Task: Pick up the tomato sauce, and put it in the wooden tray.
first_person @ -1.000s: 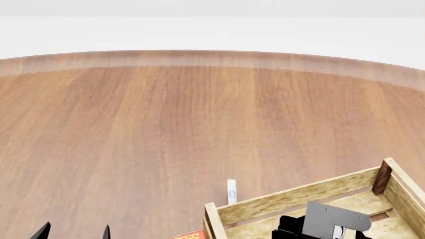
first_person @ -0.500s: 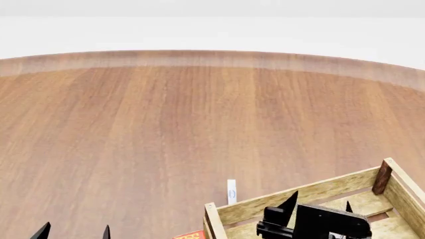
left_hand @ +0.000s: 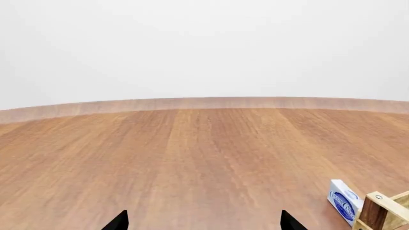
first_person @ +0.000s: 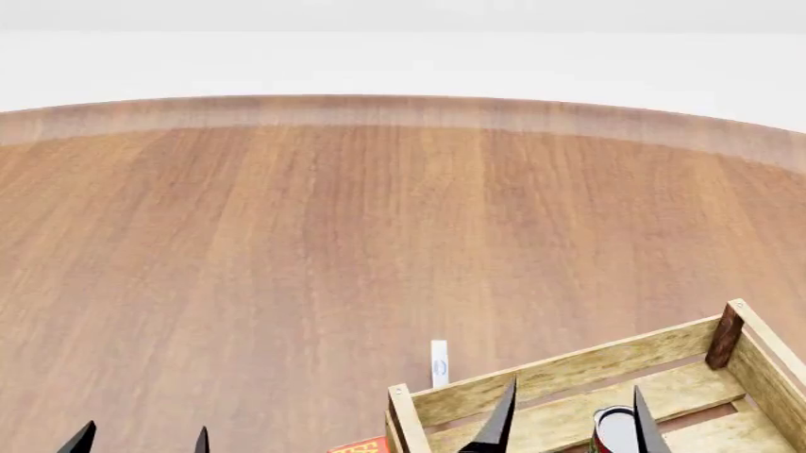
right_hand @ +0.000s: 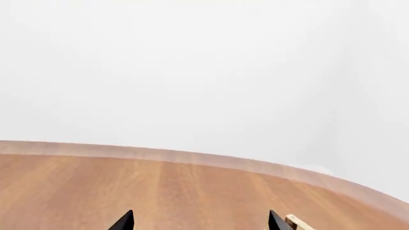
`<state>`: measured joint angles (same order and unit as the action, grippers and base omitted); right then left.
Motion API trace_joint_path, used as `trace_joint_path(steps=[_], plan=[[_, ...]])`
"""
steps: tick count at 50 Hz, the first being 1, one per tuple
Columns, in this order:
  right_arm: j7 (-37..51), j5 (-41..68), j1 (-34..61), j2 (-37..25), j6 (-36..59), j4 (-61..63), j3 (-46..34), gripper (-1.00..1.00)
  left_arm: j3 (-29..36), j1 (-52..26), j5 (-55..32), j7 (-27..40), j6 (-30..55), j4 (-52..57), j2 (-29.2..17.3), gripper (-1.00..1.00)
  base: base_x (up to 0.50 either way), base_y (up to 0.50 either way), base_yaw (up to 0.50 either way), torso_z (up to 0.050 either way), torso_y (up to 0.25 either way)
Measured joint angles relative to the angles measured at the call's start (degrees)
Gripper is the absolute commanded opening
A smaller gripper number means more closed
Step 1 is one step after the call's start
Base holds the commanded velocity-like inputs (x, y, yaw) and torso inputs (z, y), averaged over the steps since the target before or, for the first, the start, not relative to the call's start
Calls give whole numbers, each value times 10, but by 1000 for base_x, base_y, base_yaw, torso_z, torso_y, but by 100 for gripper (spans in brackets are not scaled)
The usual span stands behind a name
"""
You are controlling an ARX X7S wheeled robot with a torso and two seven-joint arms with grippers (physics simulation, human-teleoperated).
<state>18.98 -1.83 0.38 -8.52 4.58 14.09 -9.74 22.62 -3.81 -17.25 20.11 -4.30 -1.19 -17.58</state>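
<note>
Head view: The bench (first_person: 315, 245) is a wide brown wood surface with a curved far edge; most of it lies bare, so open room extends ahead and to both sides. The wooden tray (first_person: 554, 377) sits at the near right, cut off by the lower frame edge, with a darker corner post at its far right corner. The tomato sauce (first_person: 614, 429) stands inside the tray near its far wall; only the silver top and a strip of red label show. The right claw (first_person: 573, 425) is above the tray, its two black fingertips spread wide apart, one on each side of the can and gripping nothing. A small white and blue box (first_person: 439, 363) stands on the bench just outside the tray's far wall. An orange-red item (first_person: 361, 445) shows at the lower edge beside the tray's left corner. The left claw (first_person: 139, 442) shows as two separate tips at the lower left.

Left wrist view: The left claw (left_hand: 204, 221) is wide open and empty over bare bench. The white and blue box (left_hand: 345, 203) lies next to the tray corner (left_hand: 383, 213).

Right wrist view: The right claw (right_hand: 199, 221) tips stand far apart, empty. One tray corner (right_hand: 297, 223) shows beside one tip. The bench edge curves across, with plain white wall beyond.
</note>
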Motion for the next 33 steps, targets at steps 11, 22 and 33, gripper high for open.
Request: trace_joint_path(steps=[11, 22, 33], plan=[[2, -22, -73, -20, -27, 93, -27, 100, 1, 0, -1, 1, -1, 0, -1, 100, 0, 0, 0, 0, 0], [7, -44, -133, -39, -69, 144, -50, 100, 3, -1, -2, 2, -1, 0, -2, 100, 0, 0, 0, 0, 0], [12, -60, -168, -52, -102, 166, -68, 100, 4, -1, -3, 4, -1, 0, -3, 100, 0, 0, 0, 0, 0]])
